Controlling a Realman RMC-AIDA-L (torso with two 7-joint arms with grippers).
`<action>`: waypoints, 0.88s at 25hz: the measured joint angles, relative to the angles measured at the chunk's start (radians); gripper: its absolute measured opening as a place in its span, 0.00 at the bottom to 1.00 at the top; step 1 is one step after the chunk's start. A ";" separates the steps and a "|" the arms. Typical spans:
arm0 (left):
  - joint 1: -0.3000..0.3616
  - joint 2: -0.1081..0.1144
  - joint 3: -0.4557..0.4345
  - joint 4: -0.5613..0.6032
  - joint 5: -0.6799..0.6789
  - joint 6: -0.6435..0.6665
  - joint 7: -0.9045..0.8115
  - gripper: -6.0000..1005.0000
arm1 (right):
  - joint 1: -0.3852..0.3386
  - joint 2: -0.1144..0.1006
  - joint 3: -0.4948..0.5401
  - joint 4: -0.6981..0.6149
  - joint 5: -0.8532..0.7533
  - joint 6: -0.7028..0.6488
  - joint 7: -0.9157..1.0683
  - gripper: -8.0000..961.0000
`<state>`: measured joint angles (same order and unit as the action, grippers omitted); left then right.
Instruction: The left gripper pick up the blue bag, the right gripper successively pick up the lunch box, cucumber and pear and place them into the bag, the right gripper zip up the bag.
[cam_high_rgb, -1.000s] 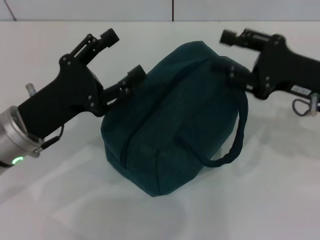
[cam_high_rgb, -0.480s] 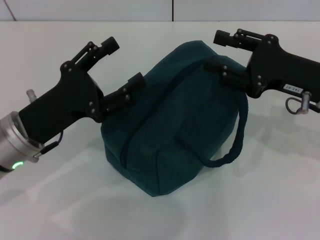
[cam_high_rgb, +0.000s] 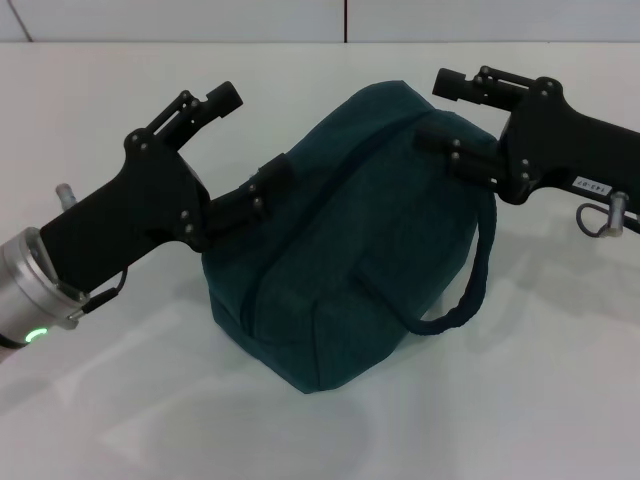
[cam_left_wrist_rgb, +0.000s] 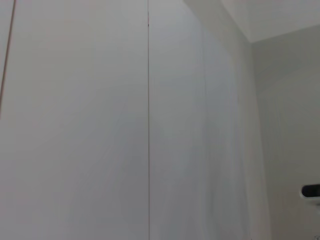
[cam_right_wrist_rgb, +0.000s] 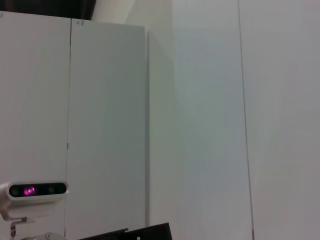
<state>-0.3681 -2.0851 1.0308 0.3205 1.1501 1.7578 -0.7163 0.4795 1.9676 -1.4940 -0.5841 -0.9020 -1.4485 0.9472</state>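
I see one blue bag (cam_high_rgb: 345, 235) on the counter (cam_high_rgb: 540, 400). My left gripper (cam_high_rgb: 252, 140) and right gripper (cam_high_rgb: 437, 108) flank it, the left with fingers spread wide, the right only partly open.

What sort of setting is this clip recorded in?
Probably an indoor lab or test workstation: a plain white table holding only the blue bag, pale panelled walls in both wrist views, and a small sensor camera mounted nearby.

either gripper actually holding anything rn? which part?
Neither. Left gripper is open, lower finger held above the blue bag's left side. Right gripper is partly open, lower finger above the bag's top right end. Handle strap hangs free.
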 joint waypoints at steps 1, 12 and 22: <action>0.000 0.000 0.000 0.000 0.000 0.000 0.000 0.89 | -0.002 0.001 0.000 0.000 0.000 0.000 0.000 0.58; 0.014 -0.004 0.000 -0.003 0.000 0.000 0.001 0.89 | -0.014 0.004 0.000 0.001 0.000 -0.001 0.000 0.58; 0.015 -0.004 0.002 -0.024 0.000 0.007 0.004 0.89 | -0.027 0.006 0.000 0.001 0.000 -0.013 0.001 0.58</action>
